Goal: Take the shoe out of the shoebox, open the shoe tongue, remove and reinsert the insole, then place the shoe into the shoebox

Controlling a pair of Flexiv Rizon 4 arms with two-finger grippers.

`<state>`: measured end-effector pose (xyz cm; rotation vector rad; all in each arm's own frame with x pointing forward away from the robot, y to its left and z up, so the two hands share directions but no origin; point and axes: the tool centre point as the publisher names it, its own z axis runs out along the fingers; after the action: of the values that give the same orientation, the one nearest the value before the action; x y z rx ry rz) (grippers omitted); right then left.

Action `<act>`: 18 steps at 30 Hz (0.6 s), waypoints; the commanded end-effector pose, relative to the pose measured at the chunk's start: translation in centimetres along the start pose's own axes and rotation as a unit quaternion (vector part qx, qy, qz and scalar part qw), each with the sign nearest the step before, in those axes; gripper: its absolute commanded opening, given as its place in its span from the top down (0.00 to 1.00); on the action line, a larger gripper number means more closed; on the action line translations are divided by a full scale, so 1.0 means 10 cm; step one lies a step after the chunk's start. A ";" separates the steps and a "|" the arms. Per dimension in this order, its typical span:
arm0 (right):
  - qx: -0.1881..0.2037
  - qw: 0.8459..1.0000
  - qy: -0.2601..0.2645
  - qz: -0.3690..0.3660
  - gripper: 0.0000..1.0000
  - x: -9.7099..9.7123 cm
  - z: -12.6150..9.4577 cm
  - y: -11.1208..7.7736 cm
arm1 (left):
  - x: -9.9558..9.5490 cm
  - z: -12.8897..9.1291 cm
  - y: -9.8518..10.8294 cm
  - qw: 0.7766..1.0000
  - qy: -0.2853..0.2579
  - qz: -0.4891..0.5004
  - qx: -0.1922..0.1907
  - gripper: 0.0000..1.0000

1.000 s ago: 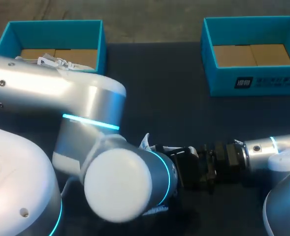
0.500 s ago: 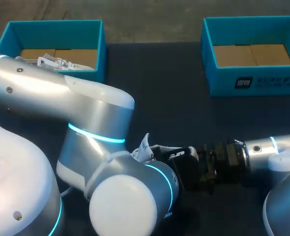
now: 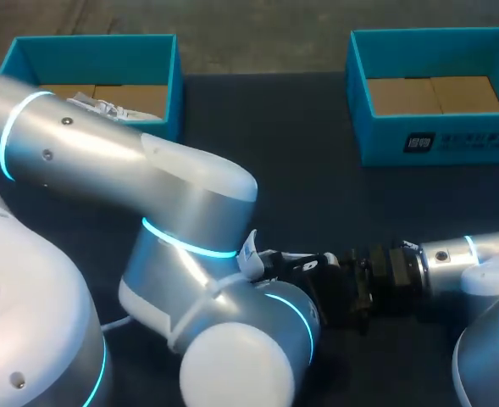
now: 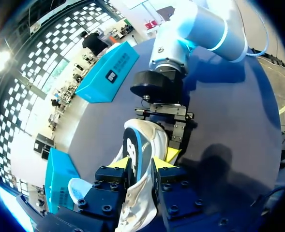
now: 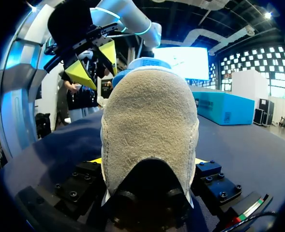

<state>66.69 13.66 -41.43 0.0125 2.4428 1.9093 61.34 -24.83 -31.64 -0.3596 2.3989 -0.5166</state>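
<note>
A white and blue shoe [image 3: 253, 253] lies on the dark table, mostly hidden under my left arm in the head view. My right gripper [image 5: 149, 162] is shut on its grey suede heel [image 5: 149, 125], one finger on each side. From the left wrist view that gripper [image 4: 166, 121] clamps the shoe's far end. My left gripper [image 4: 144, 159] sits toward the toe end with its yellow tips clear of the shoe. In the right wrist view it [image 5: 94, 62] hangs by the blue collar, tips spread and gripping nothing.
A blue shoebox [image 3: 92, 41] with white paper inside stands at the back left. A second blue shoebox [image 3: 435, 144] stands at the back right. Bare dark table lies between them. My left arm's big elbow [image 3: 198, 220] covers the front left.
My left arm's upper links have swung to the right, and a little less of the shoe shows beside its wrist. The right arm and the shoe have stayed put.
</note>
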 end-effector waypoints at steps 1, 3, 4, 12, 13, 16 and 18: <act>0.003 1.000 0.000 0.001 1.00 0.01 0.00 0.01 | 0.09 0.10 -0.06 0.999 -0.036 -0.005 -0.006 0.71; 0.003 1.000 0.000 0.001 1.00 0.01 0.00 0.01 | 0.08 0.13 -0.07 0.999 -0.038 -0.006 -0.005 0.71; 0.003 1.000 0.000 0.001 1.00 0.01 0.00 0.01 | 0.07 0.15 -0.08 0.999 -0.039 -0.008 -0.006 0.71; 0.003 1.000 0.000 0.001 1.00 0.01 0.00 0.01 | 0.06 0.24 -0.07 0.999 -0.051 -0.012 -0.012 0.73; 0.003 1.000 0.000 0.001 1.00 0.01 0.00 0.01 | 0.06 0.24 -0.06 0.999 -0.051 -0.013 -0.012 0.73; 0.003 1.000 0.000 0.001 1.00 0.01 0.00 0.01 | 0.05 0.26 -0.04 0.998 -0.052 -0.015 -0.013 0.76; 0.003 1.000 0.000 0.001 1.00 0.01 0.00 0.01 | 0.04 0.26 -0.03 0.998 -0.054 -0.018 -0.014 0.78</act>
<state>66.69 13.66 -41.43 0.0125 2.4428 1.9093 63.10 -25.69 -33.16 -0.4248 2.3372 -0.4807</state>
